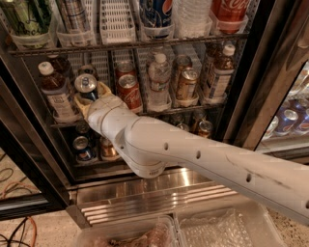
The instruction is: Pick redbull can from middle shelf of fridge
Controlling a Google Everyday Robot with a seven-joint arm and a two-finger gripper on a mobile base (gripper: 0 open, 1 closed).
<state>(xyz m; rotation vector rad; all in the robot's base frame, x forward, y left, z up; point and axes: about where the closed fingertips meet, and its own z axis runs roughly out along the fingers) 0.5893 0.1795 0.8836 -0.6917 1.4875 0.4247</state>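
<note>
1. Camera view: the gripper is inside the open fridge, at the left end of the middle shelf.
2. Its two pale fingers stand on either side of the redbull can and press against it, so the jaws are closed on the can.
3. The can is lifted a little above the second lane from the left on that shelf. Its silver top and pull tab show above the fingers, and its lower body is hidden behind the gripper.
4. The white arm runs from the lower right up to the gripper and crosses in front of the lower shelf.
5. Just left of the can stands a brown bottle with a white cap. Just right of it is a red cola can.
6. Further right on the same shelf are a water bottle, a gold can and another capped bottle.
7. The shelf above carries a blue cola can and a red can.
8. Below the arm, a few cans sit on the lower shelf, above the ribbed steel base.
</note>
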